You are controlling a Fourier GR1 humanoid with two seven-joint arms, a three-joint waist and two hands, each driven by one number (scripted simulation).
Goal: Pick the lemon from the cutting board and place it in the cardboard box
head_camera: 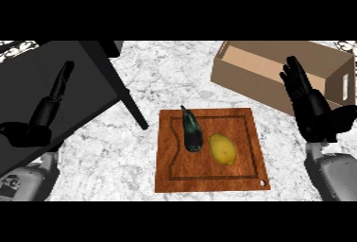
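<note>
Head view shows you a task that has not really begun: the lemon (222,149) lies untouched on the cutting board (209,182), on the right half of the board, with a dark eggplant (191,131) just beside it to the left, the two close but, as far as you can tell, not quite touching. Your right hand (307,97) is up at the right side of the view, fingers straight and released, holding nothing; it overlaps the near wall of the cardboard box (241,71) and sits well apart from the lemon. Your left hand (42,111) shows at the left over a dark appliance surface (90,71), fingers extended upward and relaxed, also holding nothing, so treat it as resting. Everything is left to do, in my judgement: bring the right hand down and across to the board, close on the lemon without nudging the eggplant, lift, carry it back to the box and let go inside. As for containers, the cardboard box stands on the marbled tabletop (167,71) beyond the board's far right corner, top open toward you; the part of its inside you can see is bare brown card with nothing in it, though the right hand and forearm hide a fair share of the interior. The cutting board carries only the lemon and the eggplant.
</note>
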